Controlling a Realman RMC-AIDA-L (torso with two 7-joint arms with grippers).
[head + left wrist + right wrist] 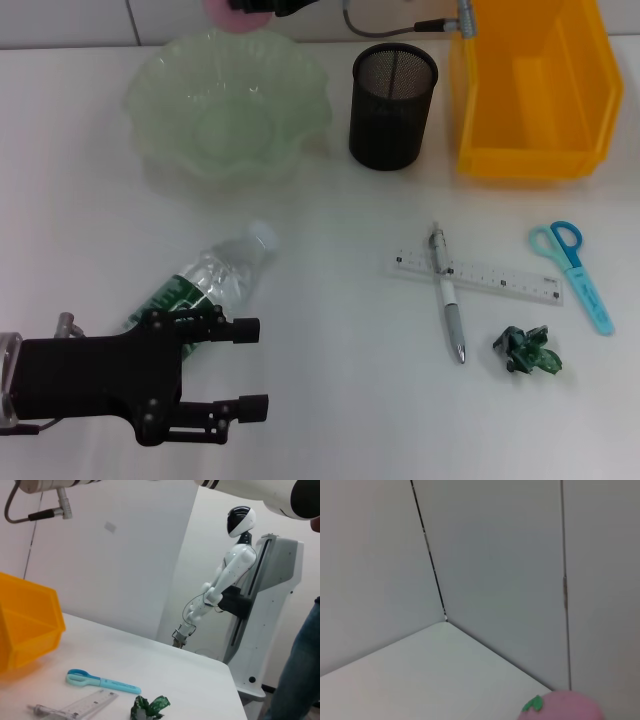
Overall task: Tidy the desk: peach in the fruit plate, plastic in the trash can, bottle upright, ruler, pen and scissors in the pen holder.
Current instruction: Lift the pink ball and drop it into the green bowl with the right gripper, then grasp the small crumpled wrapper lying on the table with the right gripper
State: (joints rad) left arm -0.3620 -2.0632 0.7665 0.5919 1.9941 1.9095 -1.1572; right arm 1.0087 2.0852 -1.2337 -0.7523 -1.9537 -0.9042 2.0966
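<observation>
The pink peach (237, 15) hangs at the top edge of the head view, above the far rim of the green glass fruit plate (160, 80), with my right gripper (270, 8) shut on it; it also shows as peach (565, 706) in the right wrist view. A clear bottle (215, 280) lies on its side. My left gripper (250, 367) stands open at the bottle's lower end, which it hides. The pen (447, 295) lies across the ruler (480, 273). Blue scissors (575, 270) and crumpled green plastic (527, 350) lie to the right. The black mesh pen holder (393, 105) stands beside the yellow trash can (530, 150).
The left wrist view shows the trash can (25, 625), scissors (100, 681), ruler (82, 705) and plastic (149, 707) near the table's far edge. Beyond it stand another white robot (225, 580) and a person's leg (300, 670). A cable (400, 25) hangs behind the pen holder.
</observation>
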